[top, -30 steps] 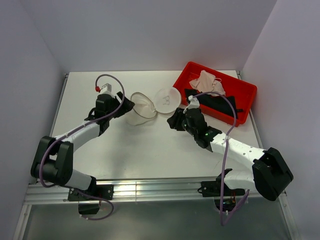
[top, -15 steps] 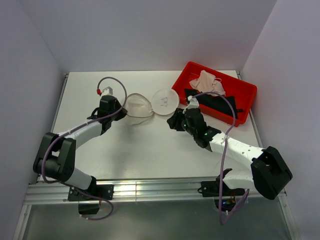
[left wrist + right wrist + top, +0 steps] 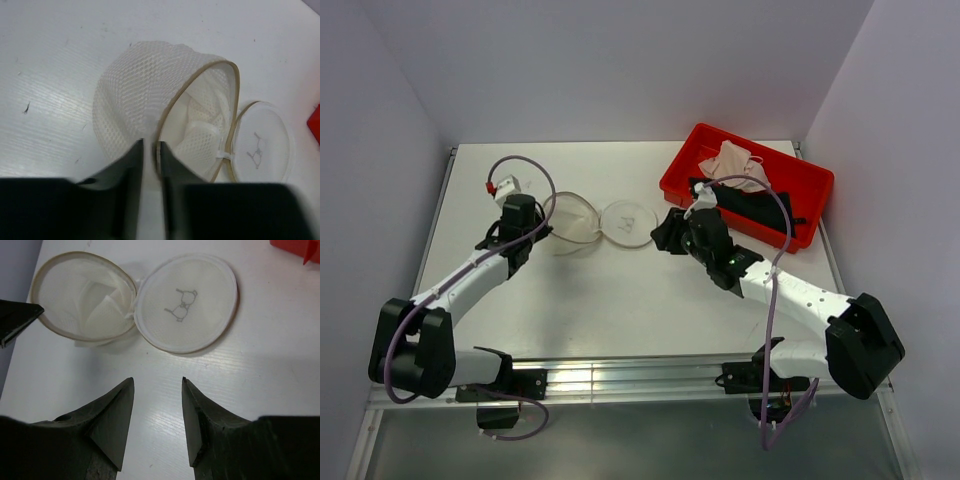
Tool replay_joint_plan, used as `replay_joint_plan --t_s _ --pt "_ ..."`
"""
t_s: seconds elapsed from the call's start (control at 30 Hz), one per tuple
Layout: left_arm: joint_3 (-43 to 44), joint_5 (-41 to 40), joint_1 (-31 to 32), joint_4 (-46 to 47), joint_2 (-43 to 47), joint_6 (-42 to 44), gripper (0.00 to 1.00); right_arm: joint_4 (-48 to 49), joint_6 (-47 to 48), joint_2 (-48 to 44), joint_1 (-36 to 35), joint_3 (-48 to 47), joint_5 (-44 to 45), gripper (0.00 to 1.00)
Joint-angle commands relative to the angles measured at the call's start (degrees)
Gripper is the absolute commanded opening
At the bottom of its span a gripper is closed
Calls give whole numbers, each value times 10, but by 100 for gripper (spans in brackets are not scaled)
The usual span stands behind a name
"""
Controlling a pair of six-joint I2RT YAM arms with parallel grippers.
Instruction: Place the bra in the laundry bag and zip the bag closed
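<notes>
The left gripper (image 3: 149,146) is pressed together on the near rim of the laundry bag (image 3: 135,95), so that the mouth is held open. Just beyond its fingers the mesh dome rests on the table (image 3: 600,300), and the round lid (image 3: 187,302) lies flat beside the dome, joined to it at one point of the rim.

The right gripper (image 3: 157,381) is held with its fingers apart and nothing is between them. The open bag and the lid are just ahead of it. The bra (image 3: 735,160) is found off to the right side of this gripper, heaped in the far part of the red tray (image 3: 815,190), well apart from the bag.

The bra is judged to be light, soft and limp, with thin straps that may trail. A hold on the bunched cups is advised rather than on a strap. A dark cloth (image 3: 755,205) lies in the tray near the bra and could be caught with it. The tray wall must also be cleared.
</notes>
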State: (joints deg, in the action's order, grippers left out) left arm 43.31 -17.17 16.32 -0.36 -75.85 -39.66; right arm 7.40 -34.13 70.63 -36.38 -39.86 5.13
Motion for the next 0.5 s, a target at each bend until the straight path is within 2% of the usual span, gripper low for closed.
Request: replay_joint_plan --t_s 0.0,0.07,0.1,0.17,0.27,0.47 --pt "-5 -35 -3 -17 41 4 32 -4 15 -9 3 -43 18 51" --pt "-3 -15 -3 -15 75 5 56 -24 26 -7 3 -65 36 51" --pt "-2 -8 -2 -17 90 4 71 -31 35 -5 9 -74 55 51" --pt "11 24 -1 -24 135 4 81 -45 41 -1 22 -100 65 51" --pt "26 77 7 -34 204 6 84 -57 49 14 69 -137 66 50" --pt "39 283 25 -66 304 40 87 -95 73 93 188 -223 102 47"
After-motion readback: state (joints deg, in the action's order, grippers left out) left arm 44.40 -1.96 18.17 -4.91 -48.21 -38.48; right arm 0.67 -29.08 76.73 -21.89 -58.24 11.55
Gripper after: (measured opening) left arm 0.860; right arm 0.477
